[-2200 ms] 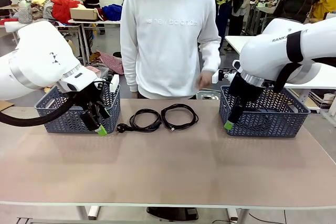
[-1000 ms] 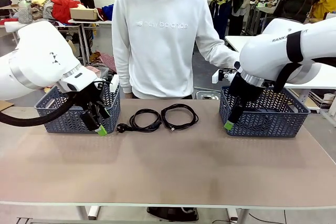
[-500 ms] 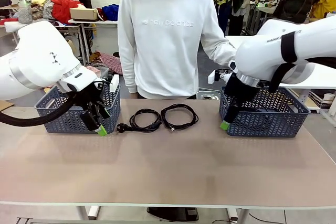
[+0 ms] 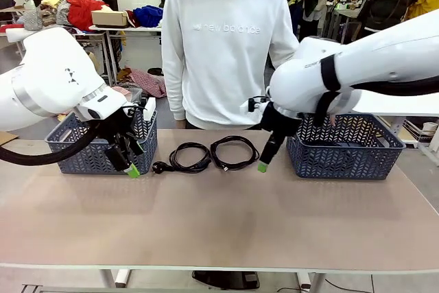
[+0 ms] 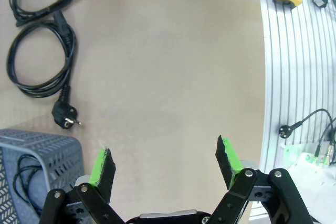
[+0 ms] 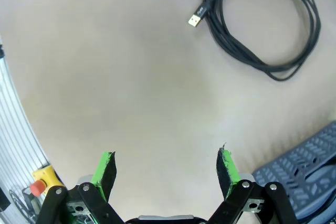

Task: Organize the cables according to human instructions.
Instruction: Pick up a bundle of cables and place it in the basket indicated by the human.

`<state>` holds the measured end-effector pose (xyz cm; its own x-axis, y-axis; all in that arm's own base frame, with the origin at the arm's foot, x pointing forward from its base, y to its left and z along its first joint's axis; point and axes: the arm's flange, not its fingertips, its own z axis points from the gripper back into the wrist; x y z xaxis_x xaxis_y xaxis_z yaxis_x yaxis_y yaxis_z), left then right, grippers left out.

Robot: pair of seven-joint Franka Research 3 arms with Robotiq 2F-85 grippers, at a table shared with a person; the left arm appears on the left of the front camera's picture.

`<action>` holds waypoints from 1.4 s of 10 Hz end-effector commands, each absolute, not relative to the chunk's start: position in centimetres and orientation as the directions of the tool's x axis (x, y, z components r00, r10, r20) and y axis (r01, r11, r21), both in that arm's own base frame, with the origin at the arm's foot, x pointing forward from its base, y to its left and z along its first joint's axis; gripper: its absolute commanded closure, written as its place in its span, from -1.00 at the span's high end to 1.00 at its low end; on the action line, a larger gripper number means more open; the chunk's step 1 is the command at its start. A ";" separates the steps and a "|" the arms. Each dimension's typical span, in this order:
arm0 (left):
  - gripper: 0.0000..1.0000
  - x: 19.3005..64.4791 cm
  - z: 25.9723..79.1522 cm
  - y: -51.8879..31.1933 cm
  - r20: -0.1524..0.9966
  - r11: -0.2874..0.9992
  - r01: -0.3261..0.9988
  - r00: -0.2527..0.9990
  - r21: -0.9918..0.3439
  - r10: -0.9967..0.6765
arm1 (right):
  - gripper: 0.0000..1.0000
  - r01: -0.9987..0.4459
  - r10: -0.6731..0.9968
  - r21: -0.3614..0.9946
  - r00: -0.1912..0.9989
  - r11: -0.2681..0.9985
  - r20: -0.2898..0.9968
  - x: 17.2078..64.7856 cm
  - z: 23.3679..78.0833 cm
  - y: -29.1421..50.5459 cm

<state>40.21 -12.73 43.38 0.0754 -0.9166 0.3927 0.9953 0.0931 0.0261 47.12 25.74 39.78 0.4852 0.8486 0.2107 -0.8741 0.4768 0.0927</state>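
On the table (image 4: 219,224), beside the USB cable coil (image 4: 235,139), the right end effector (image 4: 263,167) hovers open and empty; pickup likely requires straddling its strands.

Table (image 4: 219,224): plug cable (image 4: 204,162), USB cable (image 4: 235,139), baskets (image 4: 343,162).

White arms (image 4: 48,77), black end effector (image 5: 164,150), green pads (image 5: 100,165)

Right hand (image 6: 166,156) spread wide above table (image 6: 105,77), coiled cable (image 6: 237,52), basket corner (image 6: 310,156)
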 end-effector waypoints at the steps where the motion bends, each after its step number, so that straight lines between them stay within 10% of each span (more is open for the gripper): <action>1: 1.00 40.1 43.4 -12.7 0.393 0.097 0.995 0.077 0.030 -0.916 | 1.00 -0.862 0.844 0.061 0.506 0.504 0.179 48.8 39.2 28.5; 14: 1.00 40.1 43.4 -12.7 0.393 0.097 0.995 0.077 0.030 -0.916 | 1.00 -0.871 0.857 0.026 0.487 0.490 0.170 52.3 37.4 33.6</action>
<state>40.21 -12.73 43.38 0.0753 -0.9166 0.3927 0.9953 0.0930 0.0261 52.41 33.59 37.24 0.4867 0.8582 0.1629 -0.8718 0.4890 0.0287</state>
